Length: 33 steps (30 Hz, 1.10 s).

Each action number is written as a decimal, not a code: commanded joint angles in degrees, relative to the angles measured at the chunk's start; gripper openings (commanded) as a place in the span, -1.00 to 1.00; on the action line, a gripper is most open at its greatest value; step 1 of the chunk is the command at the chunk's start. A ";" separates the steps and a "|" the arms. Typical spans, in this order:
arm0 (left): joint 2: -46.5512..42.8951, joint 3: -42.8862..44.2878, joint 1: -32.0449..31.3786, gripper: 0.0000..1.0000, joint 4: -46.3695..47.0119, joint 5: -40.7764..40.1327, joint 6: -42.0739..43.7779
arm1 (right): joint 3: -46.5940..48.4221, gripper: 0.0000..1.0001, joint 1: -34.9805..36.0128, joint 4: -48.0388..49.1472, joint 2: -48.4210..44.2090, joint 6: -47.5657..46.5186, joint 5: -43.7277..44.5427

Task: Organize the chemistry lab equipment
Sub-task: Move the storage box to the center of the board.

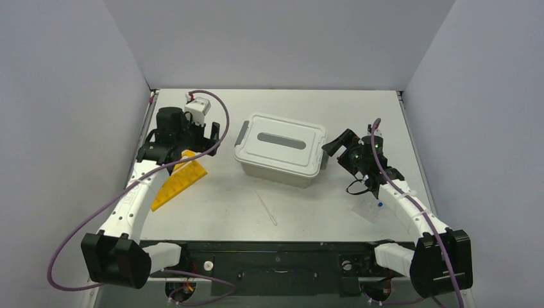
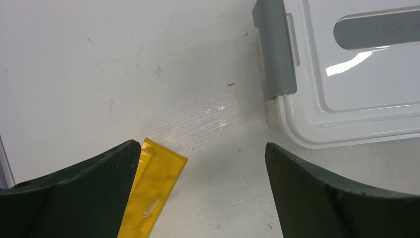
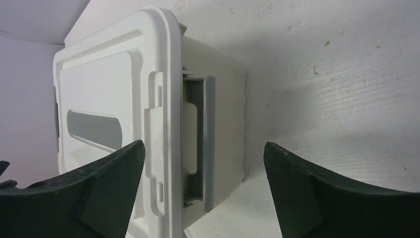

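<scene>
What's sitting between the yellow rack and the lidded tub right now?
Nothing. Only bare table separates the yellow rack from the lidded tub, clearest in the left wrist view; the top view agrees.

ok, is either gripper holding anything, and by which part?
Nothing: left gripper open, yellow rack beside one finger, not gripped; right gripper open, facing the grey latch of the tub.

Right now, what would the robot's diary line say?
left gripper: open, beside yellow tube rack | right gripper: open, facing grey latch | white lid: on tub
</scene>
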 commanded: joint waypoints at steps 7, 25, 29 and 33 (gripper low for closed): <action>4.63 -0.36 -2.68 0.93 0.81 -2.32 -0.07 | -8.61 0.74 2.16 17.97 -1.53 9.23 -0.33; 5.66 -0.07 -6.99 0.93 -0.79 -8.82 1.63 | -9.90 0.48 5.74 34.17 6.45 17.67 -3.28; 5.08 -0.15 -6.98 0.93 -1.22 -9.18 1.95 | -5.25 0.34 6.97 21.15 3.78 10.35 1.71; 4.38 0.20 -6.98 0.93 -2.06 -9.21 2.48 | 0.53 0.23 9.41 8.27 2.85 3.07 8.25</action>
